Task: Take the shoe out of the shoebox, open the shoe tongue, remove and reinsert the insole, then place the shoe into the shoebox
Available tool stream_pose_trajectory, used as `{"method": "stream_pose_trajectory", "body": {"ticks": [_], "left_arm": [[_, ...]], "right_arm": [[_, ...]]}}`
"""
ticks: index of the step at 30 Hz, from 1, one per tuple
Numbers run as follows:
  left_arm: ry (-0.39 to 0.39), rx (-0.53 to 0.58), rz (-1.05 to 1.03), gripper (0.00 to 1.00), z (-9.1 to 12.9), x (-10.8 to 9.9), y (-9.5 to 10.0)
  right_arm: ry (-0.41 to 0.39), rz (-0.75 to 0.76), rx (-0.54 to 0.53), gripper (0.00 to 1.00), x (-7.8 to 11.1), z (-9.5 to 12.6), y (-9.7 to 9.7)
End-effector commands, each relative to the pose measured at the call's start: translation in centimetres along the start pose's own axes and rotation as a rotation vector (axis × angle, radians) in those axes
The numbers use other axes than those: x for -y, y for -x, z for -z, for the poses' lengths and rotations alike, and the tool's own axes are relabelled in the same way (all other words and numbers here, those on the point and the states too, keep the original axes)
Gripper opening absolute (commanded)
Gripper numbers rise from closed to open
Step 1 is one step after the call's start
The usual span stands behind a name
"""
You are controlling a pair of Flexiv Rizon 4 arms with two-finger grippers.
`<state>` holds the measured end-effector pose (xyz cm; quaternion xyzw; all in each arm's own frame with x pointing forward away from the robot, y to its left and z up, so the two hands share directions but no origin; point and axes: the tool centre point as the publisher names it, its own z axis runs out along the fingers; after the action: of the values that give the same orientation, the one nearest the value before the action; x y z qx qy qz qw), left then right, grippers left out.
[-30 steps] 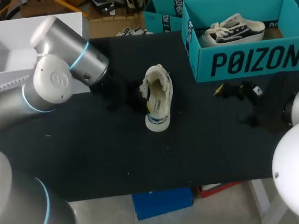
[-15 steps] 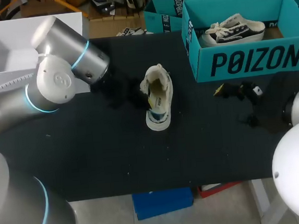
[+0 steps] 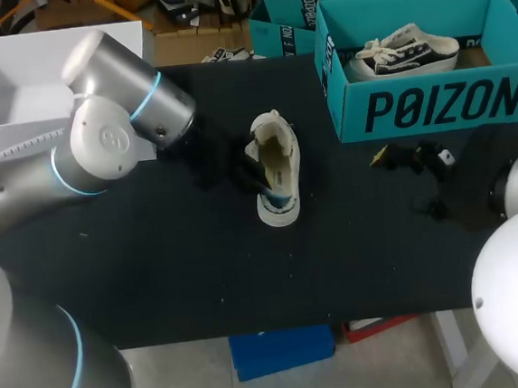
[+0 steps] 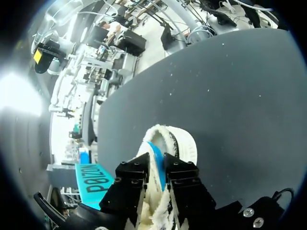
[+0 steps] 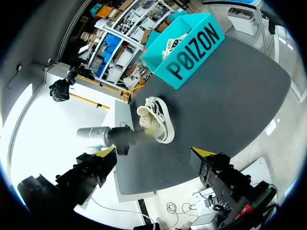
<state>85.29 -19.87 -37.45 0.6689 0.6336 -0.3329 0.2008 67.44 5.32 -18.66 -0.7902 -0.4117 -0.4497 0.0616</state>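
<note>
Black tabletop (image 3: pixel 156 257) carries the teal shoebox (image 3: pixel 442 105) at its far right. The cream, fleece-lined shoe (image 3: pixel 275 170) lies near the middle, well apart from the box. The left gripper (image 4: pixel 156 168) sits at the shoe's opening, fingers parted around the blue insole (image 4: pixel 156 158), while the right gripper (image 5: pixel 154 152) hangs spread wide, holding nothing.

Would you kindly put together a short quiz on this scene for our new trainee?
1. True or false: the cream shoe lies inside the teal box.
2. Which end effector has its fingers parted around the blue insole? A: left end effector. B: right end effector.
3. Fill in: the right end effector's fingers stand ____, holding nothing.
Key: 1 false; 2 A; 3 open.
</note>
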Motion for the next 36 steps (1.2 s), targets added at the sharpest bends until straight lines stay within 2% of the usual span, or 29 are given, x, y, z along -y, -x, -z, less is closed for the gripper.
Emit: {"method": "stream_pose_trajectory", "body": {"ticks": [1, 2, 3, 4, 6, 9, 10, 11, 12, 13, 23, 36], "left_arm": [[-0.031, -0.017, 0.005, 0.63, 0.0, 0.3, -0.2], [-0.040, -0.009, 0.011, 0.78, 0.1, 0.5, -0.2], [-0.046, -0.001, 0.012, 1.00, 0.4, 0.6, 0.0], [-0.047, 0.005, 0.010, 1.00, 0.8, 0.8, 0.2], [-0.032, 0.021, -0.004, 0.91, 1.9, 0.9, 0.8], [-0.005, 0.033, -0.031, 0.60, 3.6, 0.9, 1.7], [0.009, 0.028, -0.039, 0.45, 3.8, 0.8, 1.9], [0.020, 0.021, -0.045, 0.38, 3.9, 0.8, 1.9], [0.039, 0.004, -0.058, 0.08, 4.0, 0.7, 2.0], [0.049, -0.020, -0.070, 0.00, 3.9, 0.6, 1.8], [0.110, -0.134, -0.113, 0.00, 2.1, 0.4, 0.6], [0.087, -0.176, -0.090, 0.00, -0.4, 0.0, -0.8]], "right_arm": [[-0.067, -0.010, -0.010, 1.00, -0.2, 0.6, 0.5], [-0.067, -0.010, -0.010, 1.00, -0.2, 0.6, 0.5], [-0.067, -0.010, -0.010, 1.00, -0.2, 0.6, 0.5], [-0.067, -0.010, -0.010, 1.00, -0.2, 0.6, 0.5], [-0.067, -0.010, -0.010, 1.00, -0.2, 0.6, 0.5], [-0.067, -0.010, -0.010, 1.00, -0.2, 0.6, 0.5], [-0.067, -0.010, -0.010, 1.00, -0.2, 0.6, 0.5], [-0.067, -0.010, -0.010, 1.00, -0.2, 0.6, 0.5], [-0.067, -0.010, -0.010, 1.00, -0.2, 0.6, 0.5], [-0.067, -0.010, -0.010, 1.00, -0.2, 0.6, 0.5], [-0.067, -0.010, -0.010, 1.00, -0.2, 0.6, 0.5], [-0.067, -0.010, -0.010, 1.00, -0.2, 0.6, 0.5]]}}
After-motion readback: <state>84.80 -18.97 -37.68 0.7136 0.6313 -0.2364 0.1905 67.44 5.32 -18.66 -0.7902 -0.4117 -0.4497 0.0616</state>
